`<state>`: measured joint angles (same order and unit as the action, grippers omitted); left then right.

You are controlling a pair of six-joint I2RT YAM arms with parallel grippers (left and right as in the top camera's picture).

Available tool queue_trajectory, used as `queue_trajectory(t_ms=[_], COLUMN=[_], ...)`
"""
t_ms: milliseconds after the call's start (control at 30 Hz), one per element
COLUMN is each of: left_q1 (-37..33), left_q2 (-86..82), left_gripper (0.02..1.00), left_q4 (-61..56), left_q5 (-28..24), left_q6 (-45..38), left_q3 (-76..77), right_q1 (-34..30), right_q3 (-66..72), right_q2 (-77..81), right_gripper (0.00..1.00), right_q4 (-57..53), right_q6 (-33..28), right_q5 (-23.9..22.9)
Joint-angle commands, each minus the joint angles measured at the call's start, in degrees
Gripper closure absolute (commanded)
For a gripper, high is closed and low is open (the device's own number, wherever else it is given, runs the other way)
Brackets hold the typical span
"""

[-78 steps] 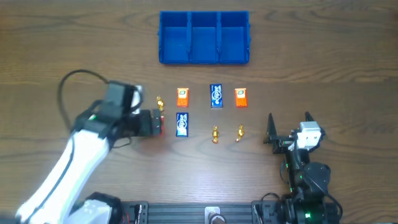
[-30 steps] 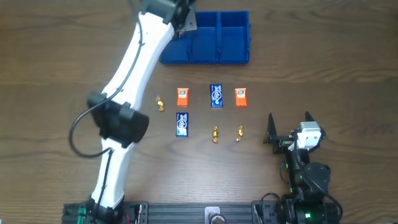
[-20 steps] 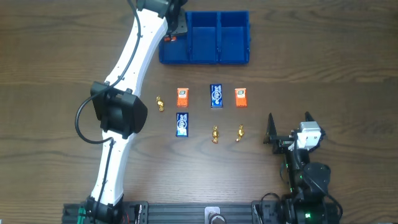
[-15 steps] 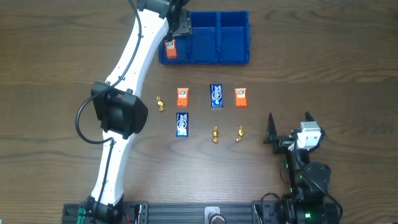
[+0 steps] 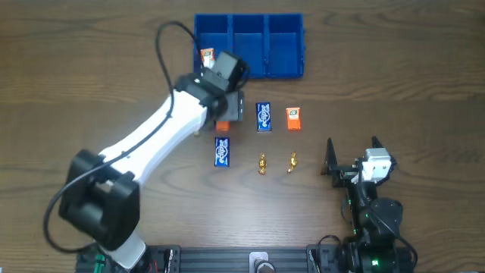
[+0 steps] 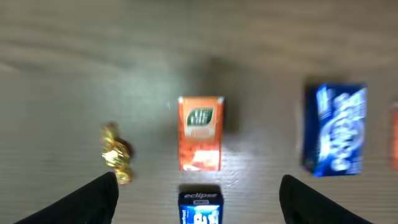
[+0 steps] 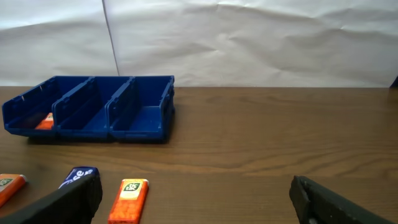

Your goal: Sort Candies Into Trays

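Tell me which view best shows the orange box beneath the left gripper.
The left wrist view: the orange box lies whole and unobstructed, straight below the camera. In the top view the left arm covers most of the box, leaving a sliver. The right wrist view catches just one end at the picture's edge.

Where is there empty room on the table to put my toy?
Bare wood lies right of the bin and left of the left arm. The bin's middle and right pockets are empty. It's crowded among the candies in front of the bin.
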<state>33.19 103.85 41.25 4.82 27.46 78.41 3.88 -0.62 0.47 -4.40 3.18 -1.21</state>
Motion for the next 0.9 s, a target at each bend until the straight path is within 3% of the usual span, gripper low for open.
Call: queue_trajectory(t_ms=[33, 400, 500, 600, 700, 800, 900], left_q1=[0.2, -2.05, -2.1, -2.12, -2.1, -2.23, -3.02], left_q2=[5.14, 12.76, 13.18, 13.86, 14.08, 14.08, 11.63], left_gripper=[0.194, 0.222, 0.378, 0.45, 0.59, 0.66, 0.665], left_q4=[-1.62, -5.6, -5.86, -5.86, -5.77, -5.77, -5.29], left_q5=[-2.69, -7.3, -7.39, -7.39, -7.39, -6.97, -6.03], left_q6=[1.07, 0.07, -0.22, -0.22, -0.15, 0.0, 0.0], left_q3=[-0.85, -0.85, -0.85, -0.85, -0.85, -0.83, 0.44], right_q1=[-0.42, -0.42, -0.42, -0.42, -0.42, -0.42, -0.42], right_q3=[0.17, 0.17, 0.17, 0.17, 0.17, 0.17, 0.17], right_q2=[-0.31, -0.31, -0.31, -0.31, -0.31, -0.31, -0.31], right_gripper=[0.003, 0.003, 0.003, 0.003, 0.003, 0.003, 0.003], right_q4=[-0.17, -0.17, -0.17, -0.17, -0.17, -0.17, -0.17], right_q6=[-0.68, -0.68, -0.68, -0.68, -0.68, -0.68, -0.68], right_q5=[0.07, 0.07, 0.07, 0.07, 0.07, 0.07, 0.07])
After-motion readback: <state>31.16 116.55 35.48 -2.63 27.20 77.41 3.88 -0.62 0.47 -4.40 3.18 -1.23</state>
